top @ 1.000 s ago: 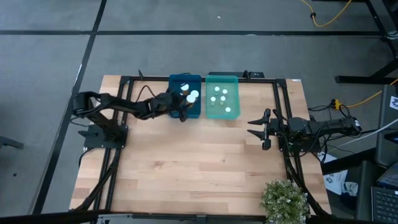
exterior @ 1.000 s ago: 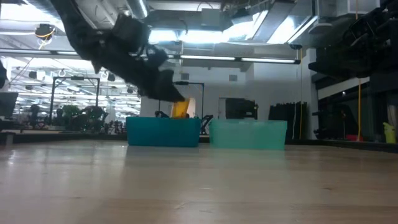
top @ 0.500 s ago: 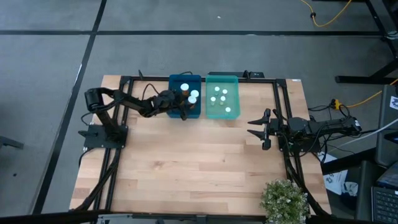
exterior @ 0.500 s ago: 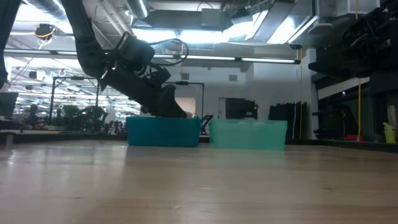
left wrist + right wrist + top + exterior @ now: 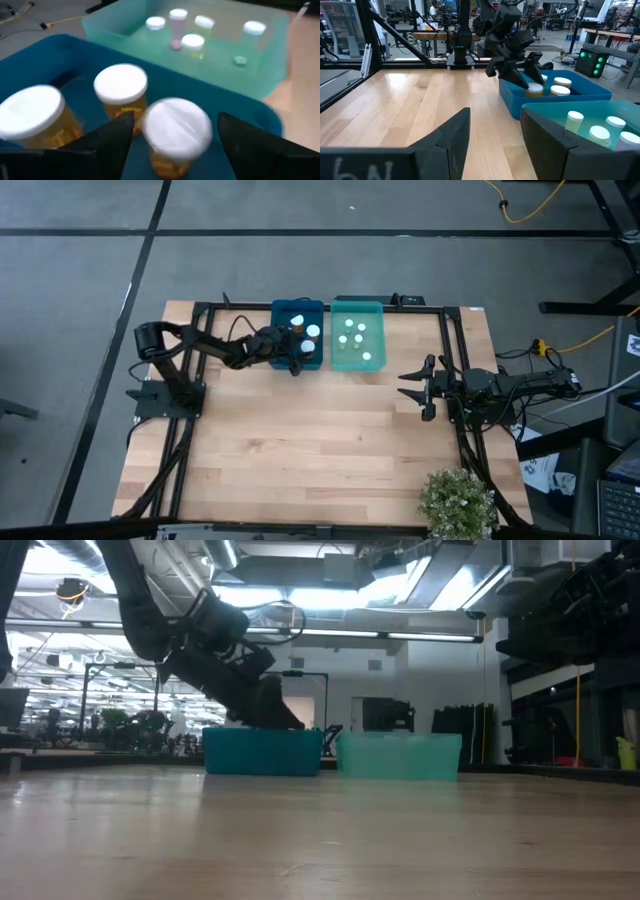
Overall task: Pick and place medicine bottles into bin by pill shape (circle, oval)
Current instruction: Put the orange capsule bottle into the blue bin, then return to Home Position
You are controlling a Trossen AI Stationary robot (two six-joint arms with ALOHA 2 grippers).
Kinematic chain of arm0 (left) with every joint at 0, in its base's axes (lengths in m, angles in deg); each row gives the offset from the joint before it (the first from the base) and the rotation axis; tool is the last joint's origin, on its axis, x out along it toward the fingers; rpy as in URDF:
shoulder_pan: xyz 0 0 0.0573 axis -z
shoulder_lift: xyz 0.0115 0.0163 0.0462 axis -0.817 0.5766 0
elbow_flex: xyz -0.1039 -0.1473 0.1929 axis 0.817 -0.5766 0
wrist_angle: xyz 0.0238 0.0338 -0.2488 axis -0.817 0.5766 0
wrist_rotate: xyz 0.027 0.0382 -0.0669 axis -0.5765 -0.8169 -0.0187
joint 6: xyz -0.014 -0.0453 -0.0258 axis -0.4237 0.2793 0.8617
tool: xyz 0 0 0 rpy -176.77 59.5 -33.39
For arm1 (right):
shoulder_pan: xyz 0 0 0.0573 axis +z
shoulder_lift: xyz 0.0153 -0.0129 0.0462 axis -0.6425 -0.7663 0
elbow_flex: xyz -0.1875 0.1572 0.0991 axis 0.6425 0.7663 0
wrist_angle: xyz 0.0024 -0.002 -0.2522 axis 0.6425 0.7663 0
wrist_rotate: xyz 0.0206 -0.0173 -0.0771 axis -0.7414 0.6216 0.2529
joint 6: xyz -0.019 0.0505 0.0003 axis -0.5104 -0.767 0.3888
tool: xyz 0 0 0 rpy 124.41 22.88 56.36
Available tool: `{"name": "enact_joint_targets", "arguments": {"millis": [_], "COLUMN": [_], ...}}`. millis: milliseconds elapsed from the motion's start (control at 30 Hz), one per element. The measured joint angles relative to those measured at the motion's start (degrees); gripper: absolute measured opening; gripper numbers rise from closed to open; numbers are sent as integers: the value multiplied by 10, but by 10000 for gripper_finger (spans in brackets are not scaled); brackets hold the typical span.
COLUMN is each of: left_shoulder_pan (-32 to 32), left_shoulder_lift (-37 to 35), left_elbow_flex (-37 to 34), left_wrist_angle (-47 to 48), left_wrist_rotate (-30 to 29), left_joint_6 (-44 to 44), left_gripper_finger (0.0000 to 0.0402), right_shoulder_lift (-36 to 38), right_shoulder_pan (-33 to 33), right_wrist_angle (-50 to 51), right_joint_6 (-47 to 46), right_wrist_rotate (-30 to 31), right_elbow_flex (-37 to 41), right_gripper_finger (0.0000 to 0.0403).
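Amber bottle [image 5: 176, 134], white cap, sits between the left gripper [image 5: 175, 137]'s spread fingers, down inside the blue bin [image 5: 283, 313] at its near edge; fingers stand wide of the cap on both sides, no contact that I can see, so I'd call it released or about to be. Whether the bottle is standing on the bin floor or tipping I can't tell, since its cap is smeared in the wrist view. Step in hand looks like the drop-off into the blue bin. To do it well: keep the jaws wide, lift straight up out of the bin before swinging back, and don't sweep sideways, because two more amber bottles [image 5: 121, 91] stand just beside the one between the fingers and a finger could clip a cap on the way out (the near bin wall is also close under the wrist, low view shows the gripper dipping right behind it). Next bin over, a small gap from the blue one, is the pale green bin [image 5: 372, 308] with five small pale bottles [image 5: 192, 41] standing in it, well clear of the left arm's exit path. Right gripper [image 5: 416, 387] waits at the table's right edge, well apart from both bins, fingers spread and holding nothing. No bottles left on the wooden table [image 5: 300, 440] as far as the overhead view shows, so this is probably the last placement.
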Motion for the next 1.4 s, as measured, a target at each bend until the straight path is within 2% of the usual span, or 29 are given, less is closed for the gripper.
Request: {"name": "enact_joint_targets", "arguments": {"millis": [233,400,500,700,800,933,1167,1233,1400], "left_shoulder_pan": [13,17,21,24,36,47,47,47,47], "left_shoulder_lift": [-61,-149,-235,-420,-490,-574,-737,-772,-829], "left_elbow_flex": [0,0,1,1,-2,-54,-218,-247,-296], "left_wrist_angle": [3,18,109,395,509,489,362,324,325], "left_wrist_rotate": [0,0,-1,-4,25,39,41,41,30], "left_joint_6": [-11,-8,9,26,20,18,25,30,21], "left_gripper_finger": [282,283,283,283,283,283,283,283,283], "right_shoulder_lift": [0,0,0,0,0,0,0,0,0], "right_shoulder_pan": [0,0,0,0,0,0,0,0,0], "right_wrist_angle": [0,0,0,0,0,0,0,0,0], "right_joint_6": [-1,-1,0,0,-1,-1,0,0,0], "right_wrist_rotate": [0,0,0,0,0,0,0,0,0], "right_elbow_flex": [0,0,0,0,0,0,0,0,0], "right_gripper_finger": [177,177,177,177,177,177,177,177,177]}}
